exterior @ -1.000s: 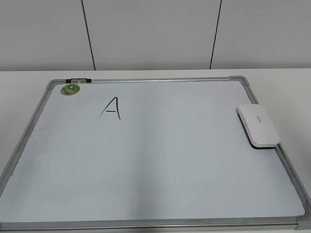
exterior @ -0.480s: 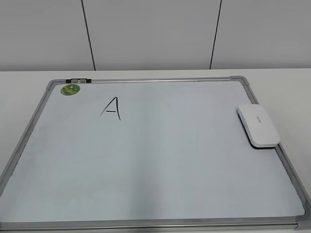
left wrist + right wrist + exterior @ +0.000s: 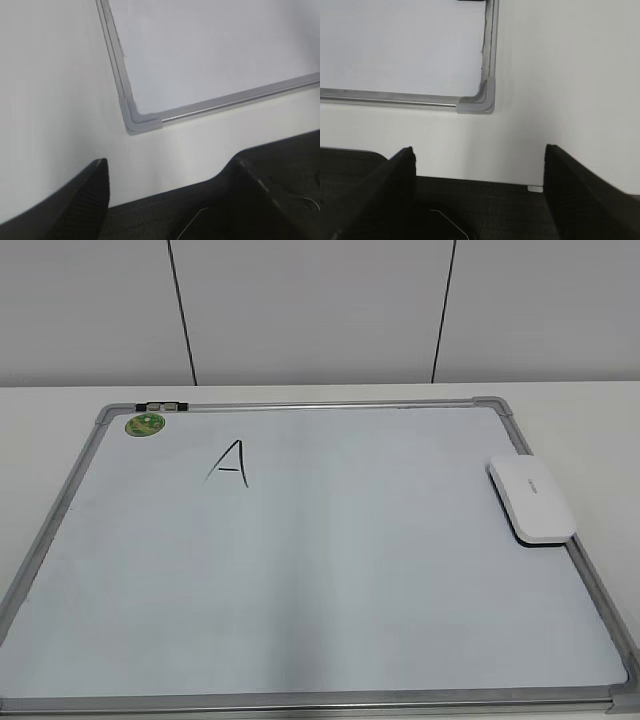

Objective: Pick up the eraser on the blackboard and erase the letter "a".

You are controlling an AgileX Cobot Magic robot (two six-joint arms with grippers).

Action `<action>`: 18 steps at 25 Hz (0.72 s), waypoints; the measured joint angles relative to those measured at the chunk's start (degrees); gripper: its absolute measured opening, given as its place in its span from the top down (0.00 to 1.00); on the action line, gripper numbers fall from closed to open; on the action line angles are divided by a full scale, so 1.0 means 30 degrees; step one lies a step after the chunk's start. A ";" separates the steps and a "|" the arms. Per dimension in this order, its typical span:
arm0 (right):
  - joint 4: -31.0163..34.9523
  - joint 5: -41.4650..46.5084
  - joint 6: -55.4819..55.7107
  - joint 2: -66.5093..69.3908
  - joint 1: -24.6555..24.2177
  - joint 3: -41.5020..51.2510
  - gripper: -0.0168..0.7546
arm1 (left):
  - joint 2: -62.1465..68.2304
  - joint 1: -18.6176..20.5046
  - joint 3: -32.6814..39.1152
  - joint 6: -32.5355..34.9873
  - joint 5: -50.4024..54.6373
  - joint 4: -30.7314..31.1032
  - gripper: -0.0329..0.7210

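A white table (image 3: 585, 410) carries the blackboard (image 3: 300, 702) lying flat (silver frame, grey corner caps), its near edge apparently close to the table's front.

- Left gripper (image 3: 170, 175): seen only in the left wrist view. Two dark fingers rise from the bottom edge, one at 7 o'clock (image 3: 90, 192), the other at 5 o'clock. They stand well apart, jaws spread, with nothing between them.
- Right gripper (image 3: 480, 165): seen only in the right wrist view. Dark fingers at 7 o'clock (image 3: 400, 175) and 5 o'clock, likewise parted wide and holding nothing.
- Exterior view: neither arm nor gripper appears in frame.
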 joint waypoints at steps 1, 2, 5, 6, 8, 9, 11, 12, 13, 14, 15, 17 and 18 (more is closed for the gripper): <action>-0.0050 -0.0045 0.0128 -0.0285 0.0000 0.0103 0.22 | -0.0075 0.0000 0.0072 0.0000 -0.0254 0.0078 0.23; -0.0046 -0.0092 0.0167 -0.0511 0.0000 0.0103 0.22 | -0.0115 0.0000 0.0117 0.0000 -0.0548 0.0126 0.23; -0.0266 -0.0612 0.0246 -0.0755 0.0000 0.0326 0.22 | -0.0129 0.0000 0.0495 0.0000 -0.1529 0.0243 0.24; -0.0266 -0.0734 0.0265 -0.0769 0.0000 0.0451 0.22 | -0.0129 0.0000 0.0625 0.0000 -0.1742 0.0289 0.24; -0.0266 -0.0871 0.0265 -0.0769 0.0000 0.0534 0.22 | -0.0129 0.0000 0.0743 0.0000 -0.1991 0.0320 0.24; -0.0266 -0.0914 0.0265 -0.0769 0.0000 0.0534 0.22 | -0.0129 0.0000 0.0783 0.0000 -0.2061 0.0320 0.24; -0.0266 -0.0987 0.0310 -0.0769 0.0000 0.0534 0.22 | -0.0129 0.0000 0.0783 0.0000 -0.2146 0.0329 0.24; -0.0266 -0.0987 0.0310 -0.0769 0.0000 0.0534 0.22 | -0.0129 0.0000 0.0783 -0.0083 -0.2194 0.0427 0.24; -0.0266 -0.0987 0.0310 -0.0769 0.0000 0.0534 0.22 | -0.0129 0.0000 0.0783 -0.0238 -0.2194 0.0534 0.24; -0.0266 -0.0987 0.0310 -0.0769 0.0000 0.0534 0.22 | -0.0129 0.0000 0.0783 -0.0501 -0.2208 0.0795 0.24; -0.0266 -0.0987 0.0310 -0.0769 0.0000 0.0534 0.22 | -0.0129 0.0000 0.0783 -0.0651 -0.2208 0.0985 0.24; -0.0266 -0.0987 0.0310 -0.0769 0.0000 0.0534 0.22 | -0.0129 0.0000 0.0817 -0.0900 -0.2241 0.1298 0.23; -0.0266 -0.0987 0.0310 -0.0769 0.0000 0.0534 0.22 | -0.0129 0.0000 0.0814 -0.0946 -0.2237 0.1373 0.23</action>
